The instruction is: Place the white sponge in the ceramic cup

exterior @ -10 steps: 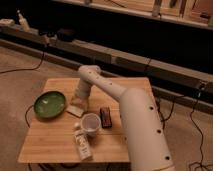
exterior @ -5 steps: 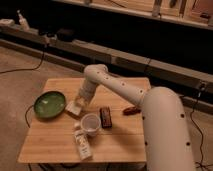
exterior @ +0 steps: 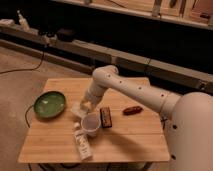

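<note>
"Sponge (exterior: 78, 109) first: where was it?"
"In the gripper, above the table (exterior: 125, 132) between the plate (exterior: 50, 104) and the cup (exterior: 91, 124). It was just beside the cup's far left rim, not in it."
"And the gripper (exterior: 86, 104)?"
"Up off the table, at the sponge's right edge. It had hold of the sponge."
"So which step was that?"
"The carry to the cup, I judged. The sponge was outside the cup, so the placing was all to come."
"What did the next move call for?"
"Keeping a sure grip on a thin, soft pad, held clear of the rim. With that, the rest of the short carry toward the near right and a release over the mouth. The pad looked about as wide as the cup, so it would likely need to go in tilted or folded. The carton (exterior: 82, 145) was near the cup on the near side and the dark bar (exterior: 105, 117) just to its right — a low sweep could knock either"
</note>
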Motion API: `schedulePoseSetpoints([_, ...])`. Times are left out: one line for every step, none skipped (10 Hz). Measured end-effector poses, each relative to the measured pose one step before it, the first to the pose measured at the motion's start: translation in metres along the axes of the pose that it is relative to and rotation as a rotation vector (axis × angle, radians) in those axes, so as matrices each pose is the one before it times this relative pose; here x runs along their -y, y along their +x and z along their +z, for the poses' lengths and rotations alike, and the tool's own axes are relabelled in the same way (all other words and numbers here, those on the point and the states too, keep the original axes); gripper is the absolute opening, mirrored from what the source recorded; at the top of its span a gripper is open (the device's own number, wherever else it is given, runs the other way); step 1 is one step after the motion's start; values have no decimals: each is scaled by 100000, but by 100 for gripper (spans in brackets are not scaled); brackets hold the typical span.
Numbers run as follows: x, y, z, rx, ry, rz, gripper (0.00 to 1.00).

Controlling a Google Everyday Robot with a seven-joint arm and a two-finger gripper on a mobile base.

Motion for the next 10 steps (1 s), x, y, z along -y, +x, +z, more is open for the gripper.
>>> schedulePoseSetpoints([-691,-161,-892,-1615,1151,1401,0])
schedulePoseSetpoints([-613,-62,-725,-1251,1020,1410,0])
schedulePoseSetpoints([-595,-56,-549,-1027,1060,1742,0])
schedulePoseSetpoints([-321,72,-195,-623,594,1494,0])
schedulePoseSetpoints([-233,182,-94,-912,829,1940,0])
schedulePoseSetpoints([-93,313,2,-960,857,1698,0])
schedulePoseSetpoints([-51,572,9,-1231,1226,2044,0])
schedulePoseSetpoints([37,815,69,-1454,1369,2026,0])
schedulePoseSetpoints([375,655,19,-940,1354,1178,0])
schedulePoseSetpoints([555,372,-145,-631,1154,449,0])
